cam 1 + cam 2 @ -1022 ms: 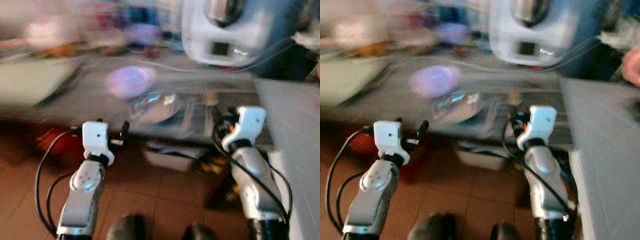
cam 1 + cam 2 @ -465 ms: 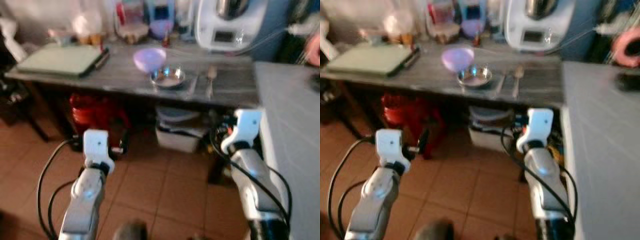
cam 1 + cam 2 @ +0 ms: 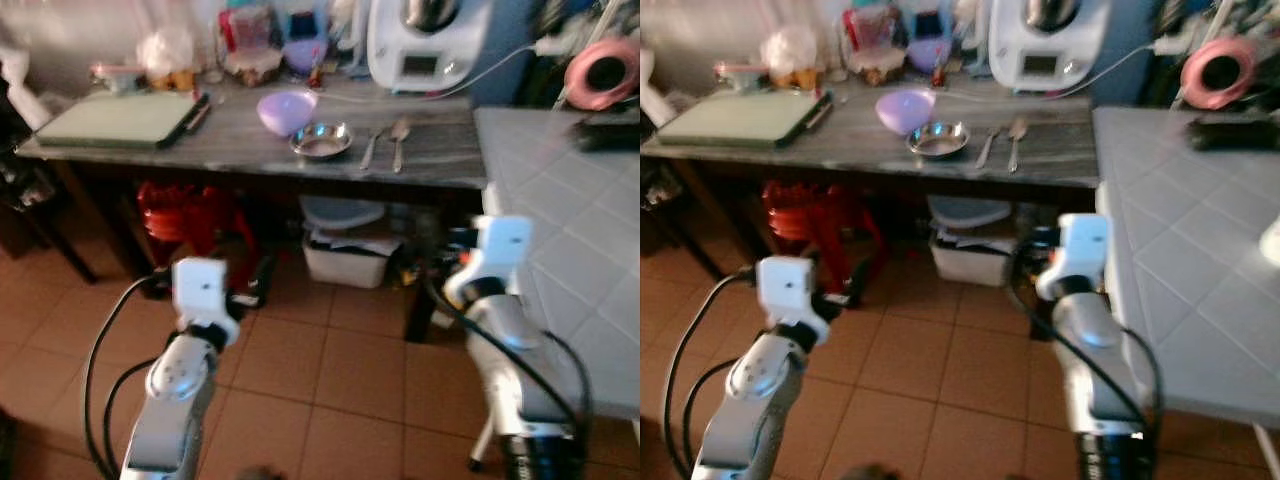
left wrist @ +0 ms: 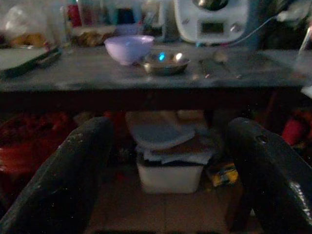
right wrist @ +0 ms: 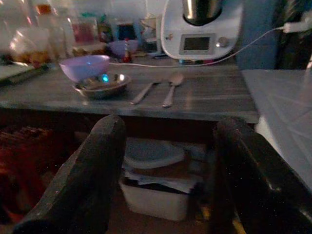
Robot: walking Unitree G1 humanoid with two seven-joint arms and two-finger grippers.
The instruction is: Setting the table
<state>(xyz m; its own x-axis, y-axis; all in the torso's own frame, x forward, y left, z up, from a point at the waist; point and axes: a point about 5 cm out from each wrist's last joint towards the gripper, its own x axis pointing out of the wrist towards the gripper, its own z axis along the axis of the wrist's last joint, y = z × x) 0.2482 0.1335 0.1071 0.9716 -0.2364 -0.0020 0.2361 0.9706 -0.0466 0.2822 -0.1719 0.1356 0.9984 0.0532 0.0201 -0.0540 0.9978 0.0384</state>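
On the grey counter (image 3: 250, 150) we see two utensils (image 5: 170, 90) lying parallel, long axes running toward the far wall, just beside the steel bowl (image 5: 101, 84) and purple bowl (image 5: 84, 67). Our left gripper (image 4: 170, 180) and right gripper (image 5: 168, 185) hang spread wide, holding nothing.

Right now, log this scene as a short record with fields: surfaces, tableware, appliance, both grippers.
counter: grey wooden counter ahead, across the tiled floor
tableware: purple bowl beside a metal bowl; two utensils lying to the right of them
appliance: white kitchen machine at the back of the counter
side surface: tiled table on the robot's right
left gripper: open, holding nothing, short of the counter
right gripper: open, holding nothing, short of the counter
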